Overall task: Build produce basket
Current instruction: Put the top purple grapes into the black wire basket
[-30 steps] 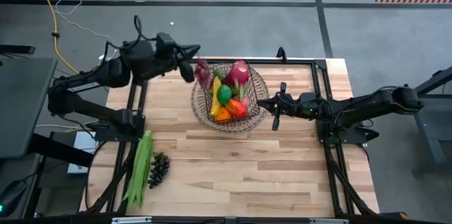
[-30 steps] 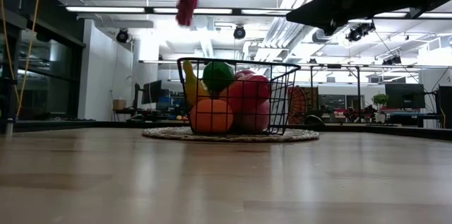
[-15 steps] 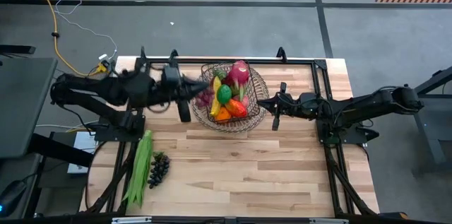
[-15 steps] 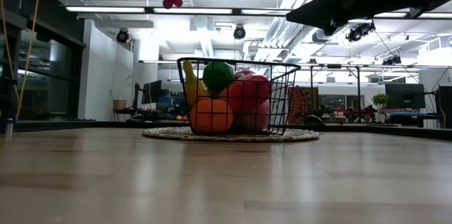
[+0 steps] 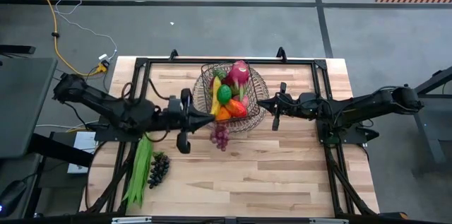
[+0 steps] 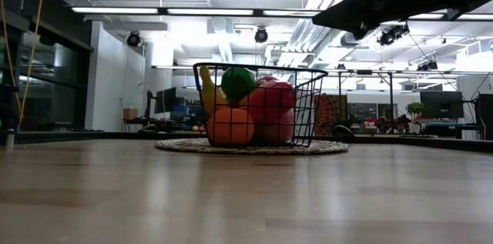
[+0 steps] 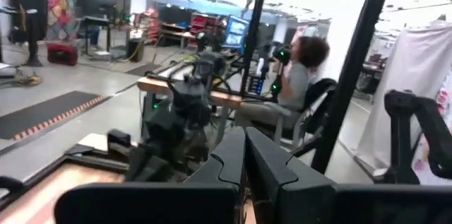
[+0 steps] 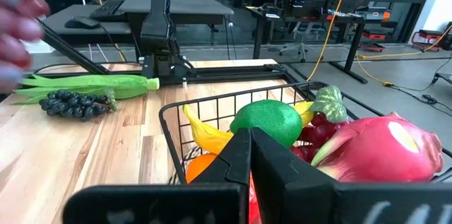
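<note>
The dark wire basket (image 5: 205, 83) stands on a round woven tray (image 5: 244, 126) at the table's far middle. It holds a banana, a green fruit (image 8: 267, 121), an orange and a pink dragon fruit (image 8: 381, 146). My left gripper (image 5: 209, 116) is shut just in front of the basket's near left corner, high above the table. A bunch of purple grapes (image 5: 221, 136) hangs by it, blurred in the right wrist view (image 8: 14, 1). My right gripper (image 5: 260, 102) is shut and hovers above the basket's right rim, touching nothing. My left gripper holds the purple grapes by the bunch's top; the spot itself is too small in the high view and lies below the picture in the left wrist view. The fingers (image 7: 233, 160) point level toward the table's right. The bunch hangs below them, clear of the table.
Long green beans (image 5: 140, 166) and a bunch of dark grapes (image 5: 159, 169) lie on the table near its left front corner. The rest of the front half of the table (image 5: 268, 174) is bare wood. A person sits beyond the table in the left wrist view.
My left gripper has swung from beyond the basket's far left corner toward the table's near edge and a little right, sinking slightly and staying shut. The purple grapes have gone with it, swinging below the fingers, from beside the basket's far left to its near side.
</note>
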Available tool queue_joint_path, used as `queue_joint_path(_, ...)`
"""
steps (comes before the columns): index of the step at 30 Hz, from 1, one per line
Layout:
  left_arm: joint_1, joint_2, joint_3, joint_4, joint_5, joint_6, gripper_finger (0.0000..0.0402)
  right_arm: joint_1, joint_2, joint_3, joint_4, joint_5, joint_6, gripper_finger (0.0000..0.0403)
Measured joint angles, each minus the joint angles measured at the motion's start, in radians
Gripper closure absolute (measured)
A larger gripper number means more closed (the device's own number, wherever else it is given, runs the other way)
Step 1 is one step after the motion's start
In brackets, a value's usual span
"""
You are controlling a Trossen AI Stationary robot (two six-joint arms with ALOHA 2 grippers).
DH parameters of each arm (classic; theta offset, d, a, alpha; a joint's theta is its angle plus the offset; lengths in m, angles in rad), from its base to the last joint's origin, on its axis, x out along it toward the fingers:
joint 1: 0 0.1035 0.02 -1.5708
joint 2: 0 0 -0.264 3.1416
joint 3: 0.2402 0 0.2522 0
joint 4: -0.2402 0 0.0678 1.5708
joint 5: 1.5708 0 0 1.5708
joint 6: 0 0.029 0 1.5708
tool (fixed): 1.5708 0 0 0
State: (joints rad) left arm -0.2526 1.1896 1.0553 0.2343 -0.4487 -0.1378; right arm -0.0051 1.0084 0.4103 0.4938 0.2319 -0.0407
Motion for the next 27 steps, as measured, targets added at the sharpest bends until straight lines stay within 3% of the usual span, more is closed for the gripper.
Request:
queue_joint_path(12, -0.010, 0.000, -0.173, 0.185, -0.006, -0.060, 0.0401, 0.000, 0.000, 0.000, -0.001, 0.000, 0.015, 0.0402)
queue_joint_path(24, -0.010, 0.000, -0.193, 0.199, -0.008, -0.069, 0.0401, 0.000, 0.000, 0.000, -0.004, 0.000, 0.015, 0.0402)
queue_joint_path(27, -0.010, 0.000, -0.193, 0.198, 0.034, -0.055, 0.0401, 0.000, 0.000, 0.000, -0.004, 0.000, 0.015, 0.0402)
